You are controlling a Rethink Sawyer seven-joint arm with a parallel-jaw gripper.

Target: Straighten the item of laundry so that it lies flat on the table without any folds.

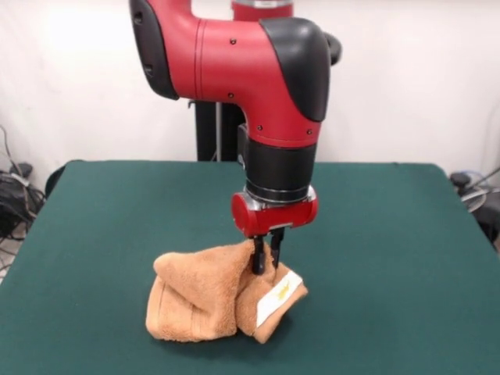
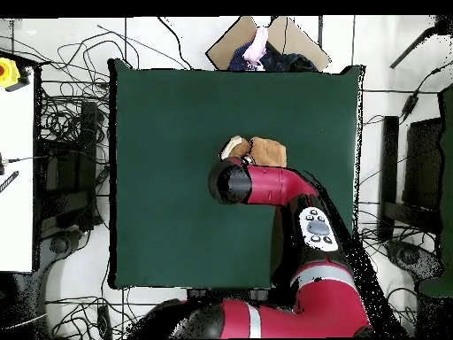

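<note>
The orange-tan towel [image 1: 205,301] lies crumpled in a folded heap on the dark green table [image 1: 391,258], near its front edge in the front view. Its white tag [image 1: 279,295] faces the camera on the right flap. My gripper [image 1: 266,259] comes straight down onto the top of the heap, and its two black fingers are close together, pinching a raised fold of the towel. In the overhead view the towel [image 2: 265,150] shows partly above my arm's head, which hides the gripper there.
The table [image 2: 168,177] has wide green surface on all sides of the towel. A cardboard box [image 2: 265,44] with pink and dark cloths in it stands past the far edge in the overhead view. Cables lie on the floor at the left.
</note>
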